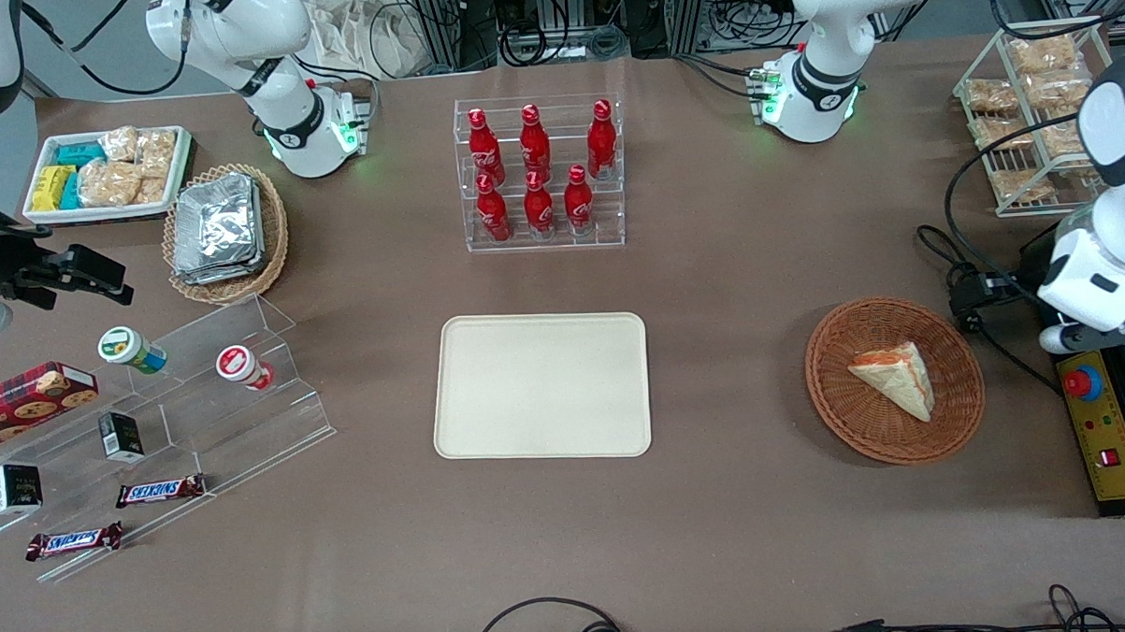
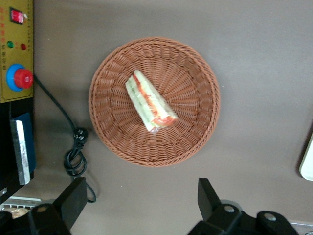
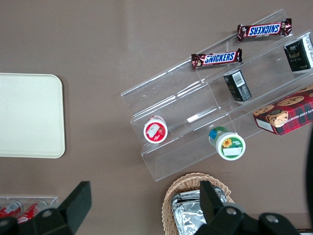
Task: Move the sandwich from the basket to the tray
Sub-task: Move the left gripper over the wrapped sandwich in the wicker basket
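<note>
The sandwich [image 1: 894, 379] lies on its side in the basket [image 1: 950, 429], filling edge showing, touched by nothing. The basket sits on the brown surface [image 1: 730, 282] toward the working arm's end, well apart from the empty tray [image 1: 542, 387] at the middle. The end effector [image 2: 139, 205] hovers above the surface just beside the basket, its 2 fingers [image 2: 73, 198] spread wide, holding nothing.

Sandwich [image 1: 895, 379] lies in basket [image 1: 842, 418]; open jaws of gripper [image 2: 139, 203] above.
</note>
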`<state>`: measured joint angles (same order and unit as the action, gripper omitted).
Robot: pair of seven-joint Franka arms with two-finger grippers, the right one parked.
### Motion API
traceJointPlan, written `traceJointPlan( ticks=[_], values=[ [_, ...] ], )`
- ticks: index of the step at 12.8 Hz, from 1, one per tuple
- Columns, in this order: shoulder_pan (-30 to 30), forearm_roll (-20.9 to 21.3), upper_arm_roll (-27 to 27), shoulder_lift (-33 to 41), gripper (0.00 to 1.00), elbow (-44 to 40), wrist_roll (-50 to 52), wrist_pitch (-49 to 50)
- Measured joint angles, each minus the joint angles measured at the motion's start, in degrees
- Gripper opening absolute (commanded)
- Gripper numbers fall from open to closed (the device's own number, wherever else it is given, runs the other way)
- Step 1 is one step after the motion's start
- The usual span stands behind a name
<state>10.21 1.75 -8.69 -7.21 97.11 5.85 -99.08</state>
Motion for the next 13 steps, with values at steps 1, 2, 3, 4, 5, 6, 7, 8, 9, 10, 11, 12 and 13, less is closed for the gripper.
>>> traceJointPlan(
  ticks=[1,2,3,4,5,6,7,8,9,10,11,12,13],
  values=[
    [0.52,0.0,0.08,-0.17,1.0,-0.15,-0.24,0.09],
    [0.85,0.0,0.08,-0.28,1.0,-0.15,-0.27,0.12],
    [1.04,0.0,0.08,-0.41,1.0,-0.17,-0.27,0.12],
    [1.16,0.0,0.08,-0.64,1.0,-0.18,-0.12,0.17],
    [1.34,0.02,0.17,-1.1,1.0,-0.16,0.7,0.43],
    [1.67,0.02,0.43,-2.07,1.0,-0.06,2.81,0.91],
    [2.18,0.02,0.64,-3.48,1.0,0.25,6.27,1.16],
    [2.74,0.02,0.73,-5.01,1.0,0.68,11.14,0.85],
    [3.1,0.02,0.79,-6.15,1.0,1.34,16.51,-0.34],
    [3.19,0.02,0.82,-6.76,1.0,2.66,21.49,-2.89],
    [3.17,0.02,0.8,-6.96,1.0,5.12,25.61,-7.36],
    [3.16,0.02,0.8,-6.99,1.0,8.39,28.88,-12.61],
    [3.16,0.02,0.79,-7.05,1.0,11.89,31.72,-18.07]
  ],
)
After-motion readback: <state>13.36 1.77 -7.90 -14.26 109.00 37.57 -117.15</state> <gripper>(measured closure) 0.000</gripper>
